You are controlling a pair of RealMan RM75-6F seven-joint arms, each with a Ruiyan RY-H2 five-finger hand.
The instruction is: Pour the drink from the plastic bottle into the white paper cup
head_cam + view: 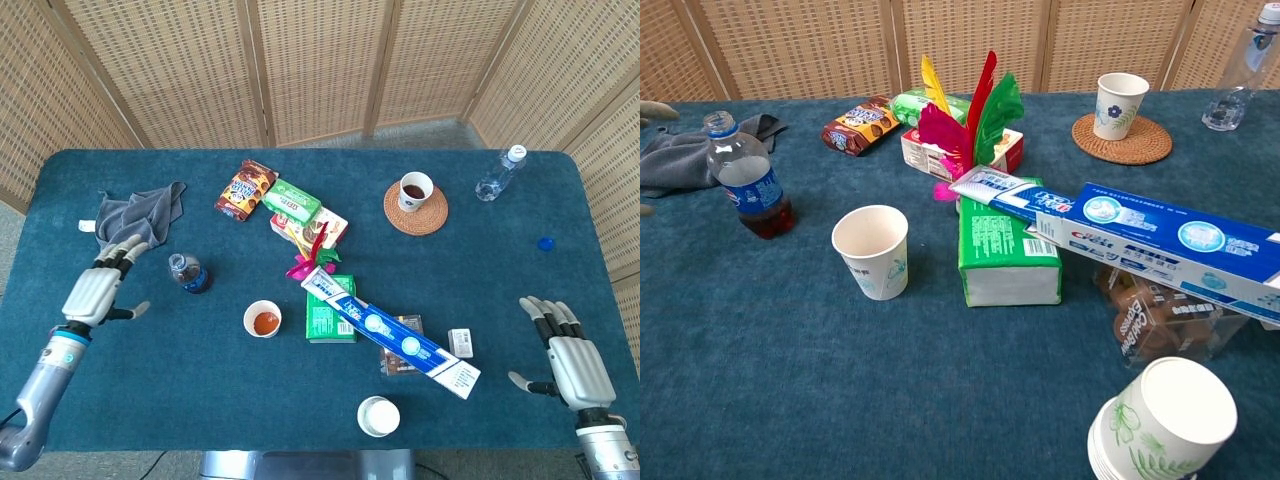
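Plastic bottle [187, 272] upright, apart from open left hand [97, 290].

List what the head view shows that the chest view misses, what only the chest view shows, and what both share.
Head view only: the right hand, the blue cap, and the reddish drink inside the white paper cup.
Chest view only: the printed sides of that cup and the low drink level in the plastic bottle.
Both: bottle, cup, toothpaste box, grey cloth.
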